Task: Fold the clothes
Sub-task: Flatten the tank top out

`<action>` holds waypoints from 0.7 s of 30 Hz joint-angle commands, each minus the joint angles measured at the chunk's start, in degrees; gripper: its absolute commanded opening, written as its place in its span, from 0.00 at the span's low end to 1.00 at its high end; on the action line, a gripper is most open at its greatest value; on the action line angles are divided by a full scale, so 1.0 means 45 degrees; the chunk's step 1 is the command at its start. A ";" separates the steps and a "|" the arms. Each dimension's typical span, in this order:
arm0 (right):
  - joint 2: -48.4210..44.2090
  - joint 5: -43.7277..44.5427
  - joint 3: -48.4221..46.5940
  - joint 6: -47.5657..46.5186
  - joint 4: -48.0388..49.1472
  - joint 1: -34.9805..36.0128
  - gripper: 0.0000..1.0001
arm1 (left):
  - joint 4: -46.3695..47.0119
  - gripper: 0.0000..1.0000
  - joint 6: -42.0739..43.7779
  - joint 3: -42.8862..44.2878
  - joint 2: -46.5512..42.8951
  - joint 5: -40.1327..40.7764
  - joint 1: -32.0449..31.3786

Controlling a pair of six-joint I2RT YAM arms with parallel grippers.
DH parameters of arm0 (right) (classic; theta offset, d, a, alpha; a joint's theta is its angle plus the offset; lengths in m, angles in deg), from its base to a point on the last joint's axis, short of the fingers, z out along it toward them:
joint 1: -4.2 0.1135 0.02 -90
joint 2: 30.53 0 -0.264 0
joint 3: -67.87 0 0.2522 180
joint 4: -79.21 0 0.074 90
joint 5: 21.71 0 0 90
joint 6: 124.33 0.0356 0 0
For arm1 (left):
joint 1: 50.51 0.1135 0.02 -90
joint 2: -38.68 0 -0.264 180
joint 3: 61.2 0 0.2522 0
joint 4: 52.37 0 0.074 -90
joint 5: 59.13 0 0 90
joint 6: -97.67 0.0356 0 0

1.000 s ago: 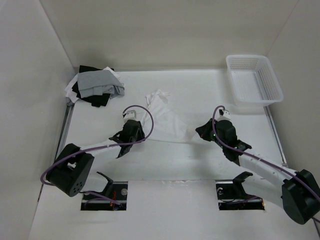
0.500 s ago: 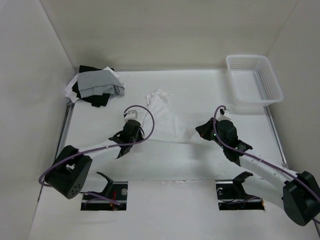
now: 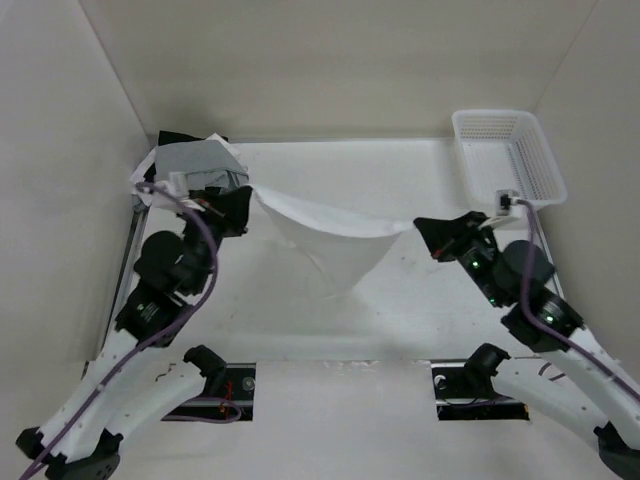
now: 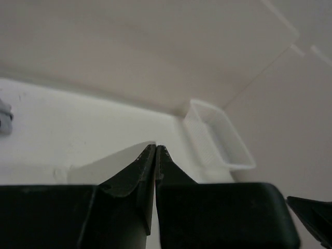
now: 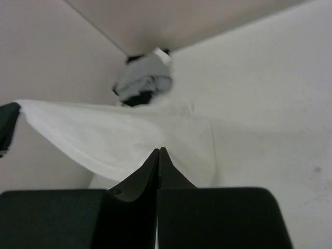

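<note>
Grippers both clamped tight — left gripper [image 3: 243,200] and right gripper [image 3: 425,230] hold white garment [image 3: 330,248] strung between them.

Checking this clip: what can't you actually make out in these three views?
- Top view: the left tool and right tool cover the corners of the white garment that they pinch.
- All views: its straps, lost in the folds.
- Left wrist view: the pinched cloth, hard to tell from the white table.
- Right wrist view: the heap of clothes, blurred.

Right gripper [image 5: 158,150], jaws closed, pinches white garment [image 5: 98,137] stretching left
</note>
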 commanded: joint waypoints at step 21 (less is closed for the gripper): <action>0.4253 0.0534 -0.5952 -0.2404 0.0338 -0.0241 0.00 | 0.2179 0.02 -0.0261 0.0971 0.2939 -0.0825 0.2740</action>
